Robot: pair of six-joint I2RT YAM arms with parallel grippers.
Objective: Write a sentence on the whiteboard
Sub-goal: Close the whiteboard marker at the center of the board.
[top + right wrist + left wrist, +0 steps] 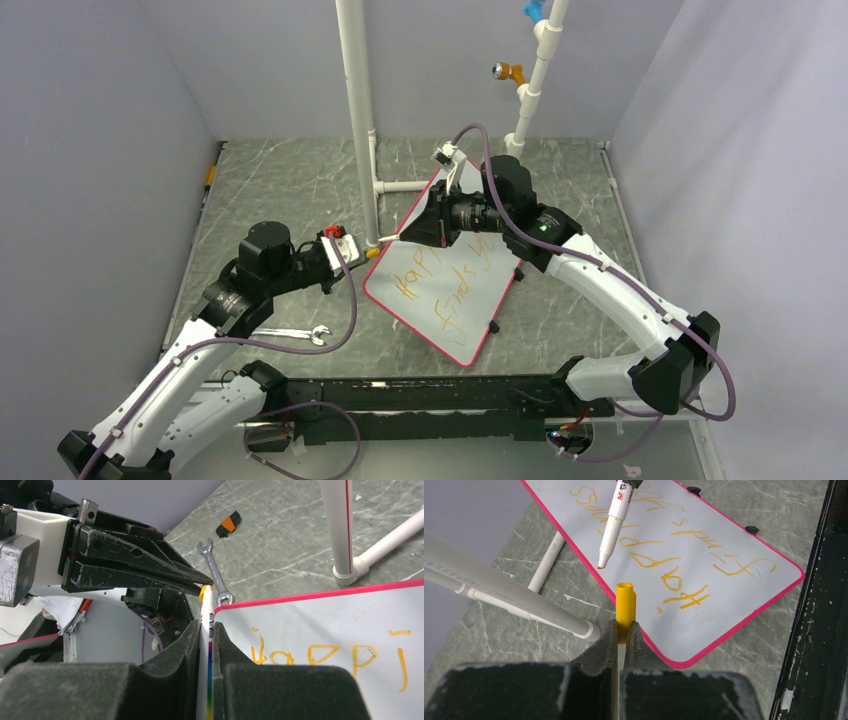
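The whiteboard (463, 340) lies tilted at mid-table, carrying the sentence (450, 290) in orange-yellow lettering on two lines. My left gripper (368, 254) is at the board's left edge, shut on a yellow marker cap (625, 605), open end up. My right gripper (408, 232) is shut on a white marker (206, 622) above the board's upper left. In the left wrist view the marker (614, 522) points down, its tip a short way above and left of the cap, not touching. The lettering also shows in the left wrist view (674, 560) and right wrist view (320, 655).
An upright white PVC pipe (358, 110) stands just behind both grippers, with a horizontal foot pipe (499, 590). A second pipe (535, 70) at the back carries orange and blue pegs. A wrench (295, 335) lies by the left arm. A small orange-black brush (228, 524) lies on the floor.
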